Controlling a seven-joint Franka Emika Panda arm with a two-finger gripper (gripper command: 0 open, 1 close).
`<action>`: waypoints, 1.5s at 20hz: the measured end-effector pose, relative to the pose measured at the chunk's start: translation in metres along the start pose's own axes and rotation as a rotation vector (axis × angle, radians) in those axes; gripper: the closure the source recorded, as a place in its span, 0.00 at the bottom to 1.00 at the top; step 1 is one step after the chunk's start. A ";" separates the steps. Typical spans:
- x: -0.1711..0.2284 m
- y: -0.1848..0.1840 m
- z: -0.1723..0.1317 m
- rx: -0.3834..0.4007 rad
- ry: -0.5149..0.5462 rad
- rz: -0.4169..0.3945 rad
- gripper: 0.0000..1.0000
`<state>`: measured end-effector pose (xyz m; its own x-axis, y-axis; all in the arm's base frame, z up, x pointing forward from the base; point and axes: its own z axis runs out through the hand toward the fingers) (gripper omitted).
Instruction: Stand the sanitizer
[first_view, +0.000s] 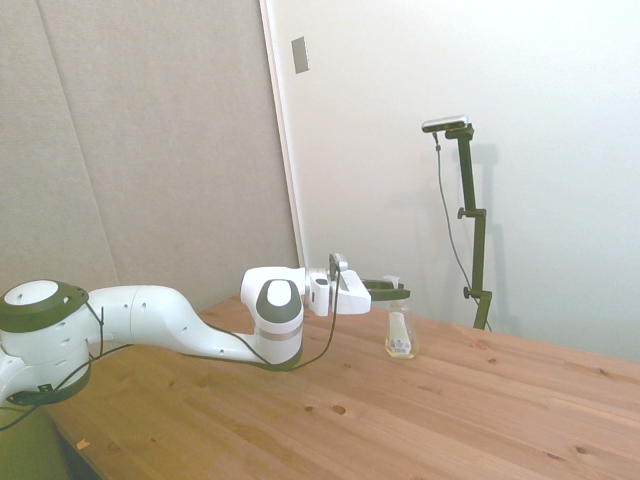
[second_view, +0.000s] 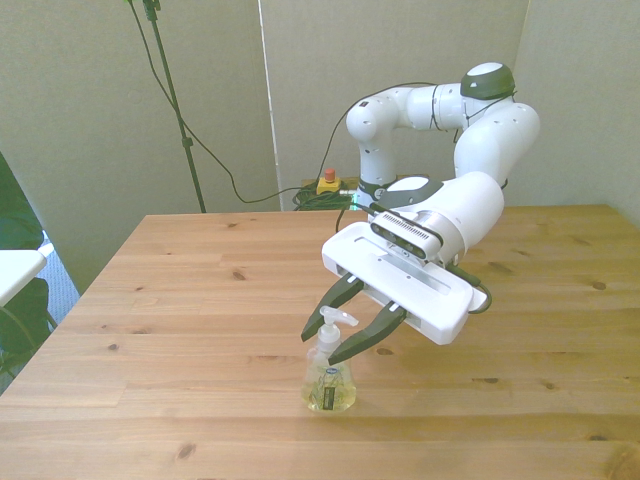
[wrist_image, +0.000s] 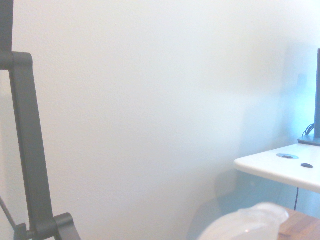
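Sanitizer (second_view: 329, 380) stands upright on the wooden worktop (second_view: 200, 300), near the front view's lower middle, close to the worktop's near edge. Clear bottle, pale yellow liquid, white pump nozzle on top, small label with dark marks facing the front camera. In the side view the sanitizer (first_view: 400, 334) also reads upright, base flat on the worktop (first_view: 480, 410).

Hand (second_view: 345, 325) is held level, arm stretched low over the worktop. Its two dark fingers (second_view: 372, 335) are spread apart and straddle the pump head, one on each side; there is a visible gap on the front view's left side, while the other finger sits very close to the bottle neck, contact there unclear. So the hand is released, not clamping the bottle. Side view shows the hand (first_view: 392, 288) at nozzle height, just above the bottle body.

Wrist view is mostly white wall; a blurred pale shape at the edge is likely the pump top (wrist_image: 250, 222). A white side table (wrist_image: 280, 167) shows beyond, too soft to detail
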<state>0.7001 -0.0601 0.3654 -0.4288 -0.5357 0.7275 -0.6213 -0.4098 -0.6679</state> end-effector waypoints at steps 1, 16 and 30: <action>0.001 -0.001 -0.001 0.000 0.000 0.000 0.00; 0.076 -0.020 -0.025 -0.193 -0.135 0.025 0.00; 0.060 -0.036 -0.076 -0.293 -0.598 -0.190 0.00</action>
<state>0.6468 -0.0212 0.4453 0.0875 -0.8241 0.5597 -0.8377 -0.3650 -0.4064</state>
